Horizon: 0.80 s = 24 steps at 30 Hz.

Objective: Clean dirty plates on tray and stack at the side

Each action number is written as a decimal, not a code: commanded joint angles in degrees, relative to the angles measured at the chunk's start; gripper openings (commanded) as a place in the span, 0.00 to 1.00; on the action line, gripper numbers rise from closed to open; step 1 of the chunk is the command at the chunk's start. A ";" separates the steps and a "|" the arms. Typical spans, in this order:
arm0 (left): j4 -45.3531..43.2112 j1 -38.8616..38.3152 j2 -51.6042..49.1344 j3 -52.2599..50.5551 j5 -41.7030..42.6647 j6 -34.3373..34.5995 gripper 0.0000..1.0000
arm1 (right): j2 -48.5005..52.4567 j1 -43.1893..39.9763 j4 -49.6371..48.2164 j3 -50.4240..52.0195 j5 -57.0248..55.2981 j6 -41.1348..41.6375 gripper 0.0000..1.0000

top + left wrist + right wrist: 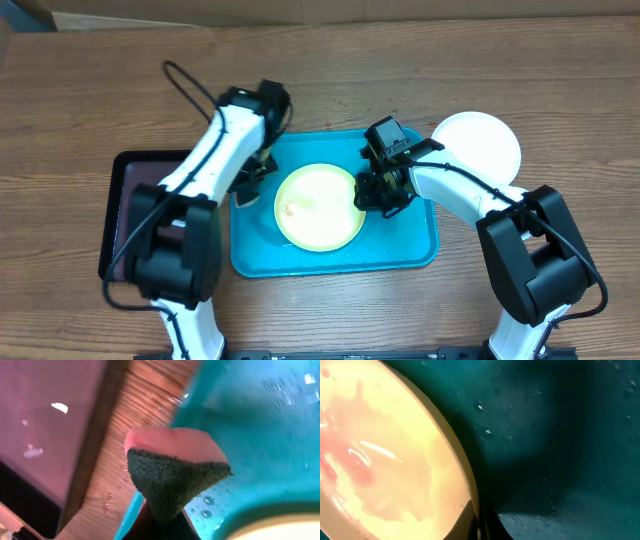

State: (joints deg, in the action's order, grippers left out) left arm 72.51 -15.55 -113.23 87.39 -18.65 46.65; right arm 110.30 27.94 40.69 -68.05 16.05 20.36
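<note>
A brown wooden table (560,80) fills nearly the whole overhead view, its long grain running from side to side. Beyond the table's far edge lies a pale beige strip (300,10), flat like cardboard. A dark bar (350,354) sits at the table's near edge. The light is soft and even. In the left wrist view, small water drops (107,505) glisten on the table's wood.

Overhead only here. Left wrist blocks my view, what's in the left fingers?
Observer: A sponge, dark scouring side facing the wrist camera, pinched in the left fingers.
Operator: Right fingers on the plate?
Observer: Yes, the right fingers are closed on the yellow-green plate at its rim, on the tray.
Operator: Plate dirty?
Observer: Reddish smears across its face.
</note>
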 commanded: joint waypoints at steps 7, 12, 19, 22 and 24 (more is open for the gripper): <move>1.53 13.62 14.25 1.75 7.58 -5.75 0.04 | -6.21 3.54 17.77 -16.04 -15.61 -5.62 0.04; 3.41 23.37 14.25 0.24 11.82 -7.98 0.04 | -6.58 8.90 28.50 -29.20 -36.02 -6.36 0.04; 1.07 31.12 14.25 -5.92 14.36 -10.51 0.04 | -6.60 17.57 34.10 -38.51 -65.16 -7.06 0.04; -2.25 33.42 14.25 -9.18 19.19 -11.54 0.04 | -6.60 21.66 34.88 -39.39 -74.71 -10.38 0.04; -4.26 34.84 14.23 -10.95 21.27 -12.90 0.05 | -6.58 24.55 34.86 -39.39 -79.41 -15.32 0.04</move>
State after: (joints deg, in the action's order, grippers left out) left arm 69.56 17.61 -99.11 78.54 -2.66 36.84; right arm 104.95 49.28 75.70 -105.75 -48.27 10.70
